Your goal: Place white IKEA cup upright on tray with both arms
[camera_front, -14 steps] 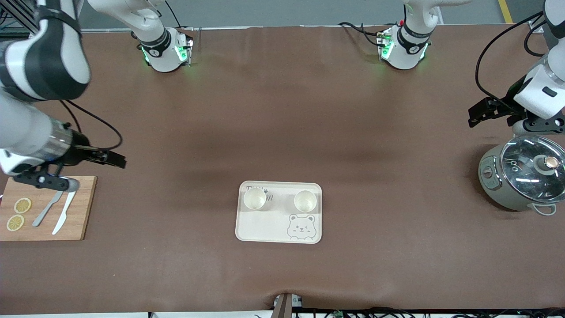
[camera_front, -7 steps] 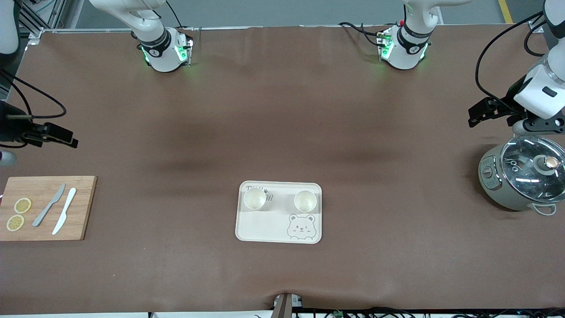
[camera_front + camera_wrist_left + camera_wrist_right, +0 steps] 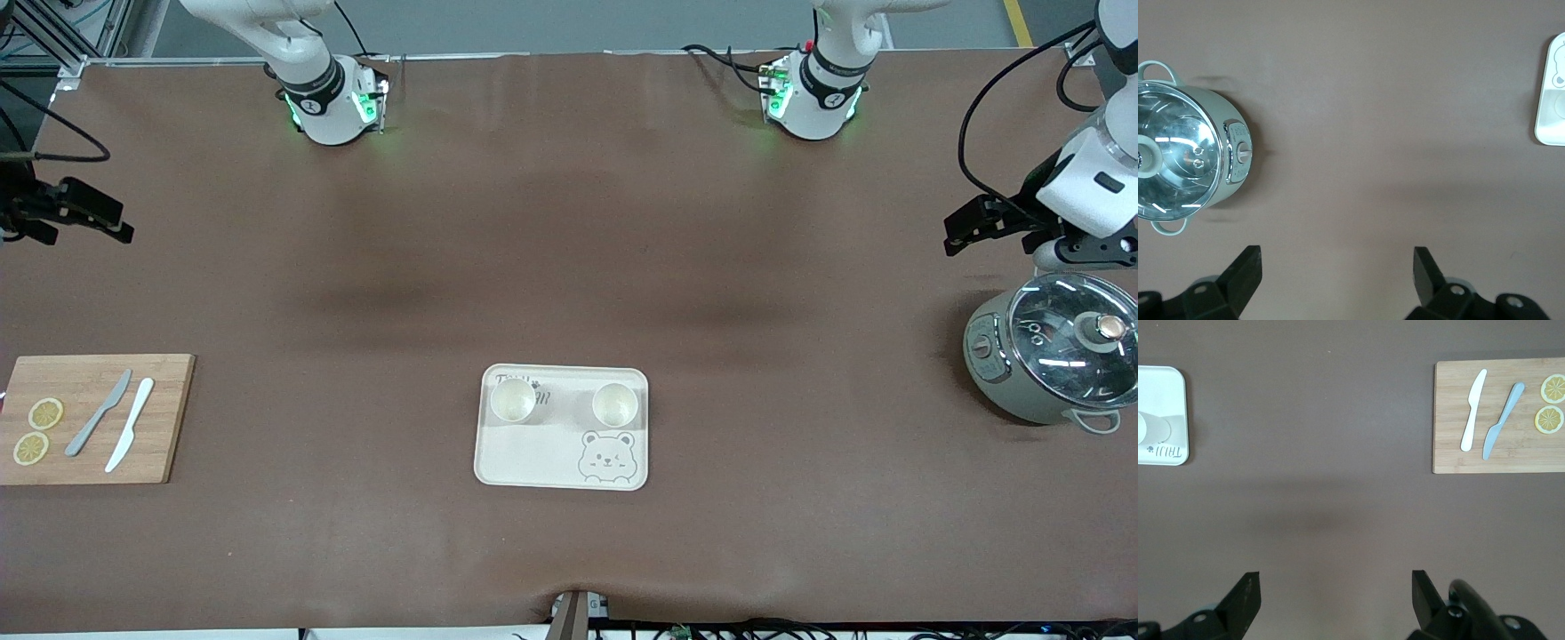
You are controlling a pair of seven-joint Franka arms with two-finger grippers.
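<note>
1. Brown matting covers the bench point(image 3: 569, 267), and the tray point(image 3: 533, 462) sits in the lower middle of the frame, nearer the front camera than either arm base.

2. Two white cups stand upright on the tray along its upper edge: one cup point(image 3: 513, 400) at the corner toward the right arm's end, the other cup point(image 3: 615, 404) toward the left arm's end, above the bear drawing. Both openings face up and neither touches the other.

3. What has changed: a second ago the right gripper point(image 3: 80, 213) hung over the wooden cutting board point(image 3: 169, 418) at the frame's lower left; it has since pulled up and away to the far left edge, over bare bench well apart from the board. Its wrist view shows the jaws spread wide with nothing between them.

4. The left gripper point(image 3: 978, 227) sits at the right edge of the frame, just above the grey pot point(image 3: 1013, 382) with its glass lid point(image 3: 1071, 333), and has barely shifted across the three moments. Its jaws are likewise spread and empty.

5. On the board lie two knives point(image 3: 116, 422) and two lemon slices point(image 3: 37, 430), untouched.

6. Judged from this, the placing looks finished: cups upright on the tray, both arms withdrawn and released.
</note>
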